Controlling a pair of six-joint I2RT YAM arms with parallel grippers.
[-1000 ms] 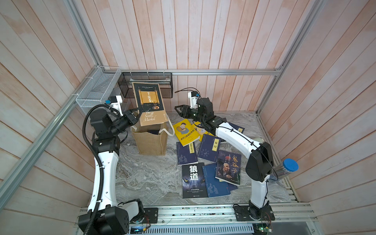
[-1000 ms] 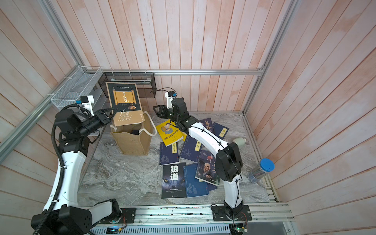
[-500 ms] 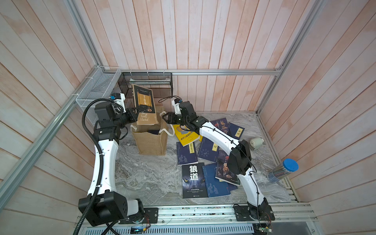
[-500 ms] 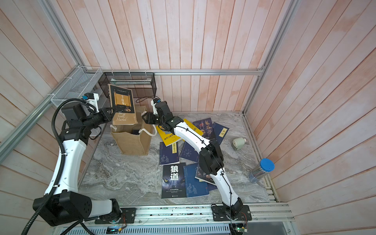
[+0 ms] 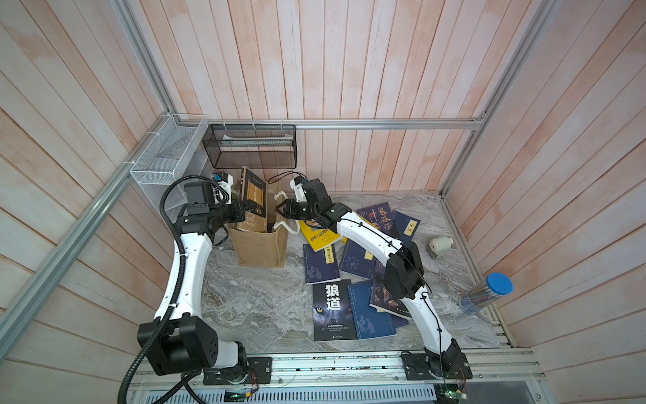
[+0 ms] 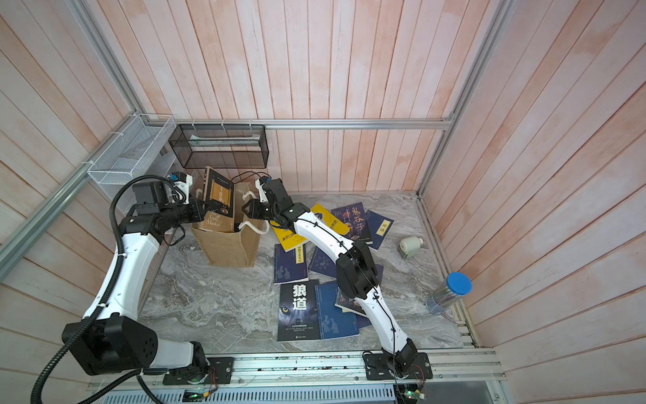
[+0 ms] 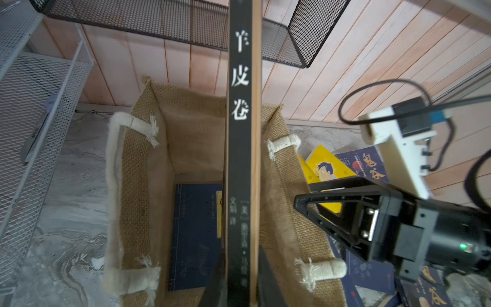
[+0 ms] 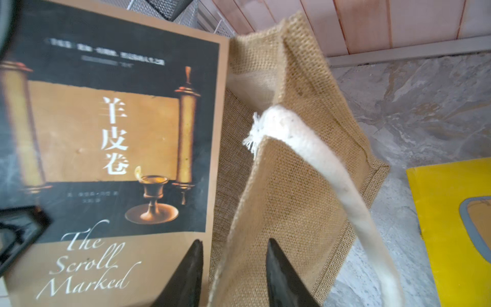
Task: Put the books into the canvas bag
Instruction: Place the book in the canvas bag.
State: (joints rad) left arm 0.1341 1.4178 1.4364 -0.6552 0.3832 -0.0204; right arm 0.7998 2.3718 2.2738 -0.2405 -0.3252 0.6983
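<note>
Standing upright over the mouth of the bag (image 5: 260, 248), the tan book (image 5: 253, 199) had its lower edge inside, beside a navy book (image 7: 196, 234) already there. The left claw (image 5: 239, 214) clamped it at the spine edge, apparently to lower it straight. The right claw (image 8: 234, 241), part-open, straddled the bag's side wall, likely steadying the opening. Beyond, more books (image 5: 335, 309) lay on the table (image 5: 251, 307).

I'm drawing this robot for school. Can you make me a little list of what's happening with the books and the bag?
Left claw: shut on the scroll book, held on end at the bag mouth
Right claw: open, astride the bag's rim
Inside bag: one blue book showing
Table: more books lying flat
</note>
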